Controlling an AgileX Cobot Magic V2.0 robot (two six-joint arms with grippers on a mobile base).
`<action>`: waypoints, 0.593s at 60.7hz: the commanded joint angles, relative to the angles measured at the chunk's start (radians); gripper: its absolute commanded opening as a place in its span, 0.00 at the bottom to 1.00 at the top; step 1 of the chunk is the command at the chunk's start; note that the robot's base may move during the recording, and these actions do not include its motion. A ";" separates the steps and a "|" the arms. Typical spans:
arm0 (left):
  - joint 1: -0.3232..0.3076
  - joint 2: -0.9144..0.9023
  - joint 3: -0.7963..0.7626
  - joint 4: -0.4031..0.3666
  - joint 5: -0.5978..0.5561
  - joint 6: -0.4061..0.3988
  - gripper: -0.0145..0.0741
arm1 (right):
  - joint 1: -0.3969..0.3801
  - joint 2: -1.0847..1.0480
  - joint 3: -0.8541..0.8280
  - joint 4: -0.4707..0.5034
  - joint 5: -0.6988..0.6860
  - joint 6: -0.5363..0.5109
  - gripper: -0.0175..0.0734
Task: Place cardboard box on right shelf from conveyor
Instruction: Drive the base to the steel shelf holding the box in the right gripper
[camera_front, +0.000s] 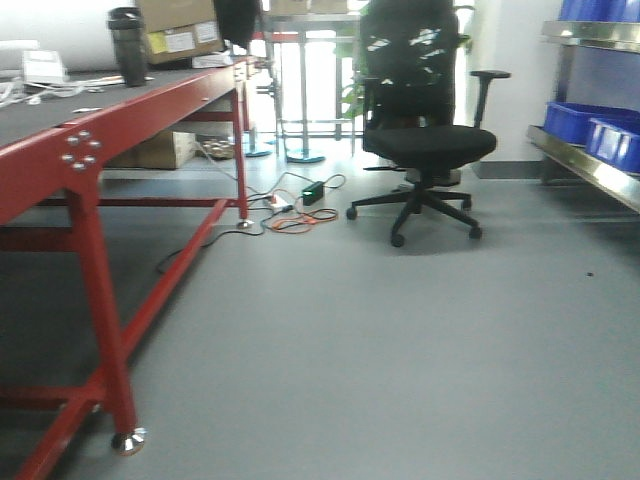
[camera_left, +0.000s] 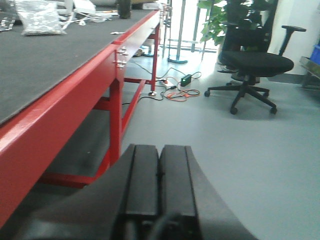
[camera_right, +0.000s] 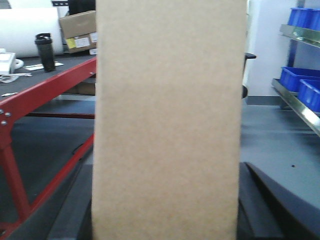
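Observation:
The plain tan cardboard box (camera_right: 167, 120) stands upright and fills the middle of the right wrist view. My right gripper (camera_right: 167, 205) is shut on it, and a dark finger (camera_right: 262, 200) shows on either side of its lower part. The conveyor (camera_front: 40, 110), a dark grey belt on a red frame, runs along the left. The right shelf (camera_front: 600, 178) shows its shiny steel lip at the far right, also seen as the shelf lip (camera_right: 300, 107). My left gripper (camera_left: 159, 150) is shut on nothing, low beside the conveyor (camera_left: 45, 60) and above the floor.
A black office chair (camera_front: 425, 145) stands ahead mid-floor, with cables and a power brick (camera_front: 300, 205) lying left of it. Blue bins (camera_front: 590, 125) sit on the shelf. A labelled brown carton (camera_front: 180, 30) and a black tumbler (camera_front: 128, 45) stand on the belt's far end. A red frame leg (camera_front: 105, 330) is near left.

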 joint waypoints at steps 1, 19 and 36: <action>0.001 -0.010 -0.003 -0.005 -0.082 -0.003 0.03 | -0.006 0.006 -0.032 0.000 -0.107 -0.009 0.25; 0.001 -0.010 -0.003 -0.005 -0.082 -0.003 0.03 | -0.006 0.006 -0.032 0.000 -0.107 -0.009 0.25; 0.001 -0.010 -0.003 -0.005 -0.082 -0.003 0.03 | -0.006 0.006 -0.032 0.000 -0.107 -0.009 0.25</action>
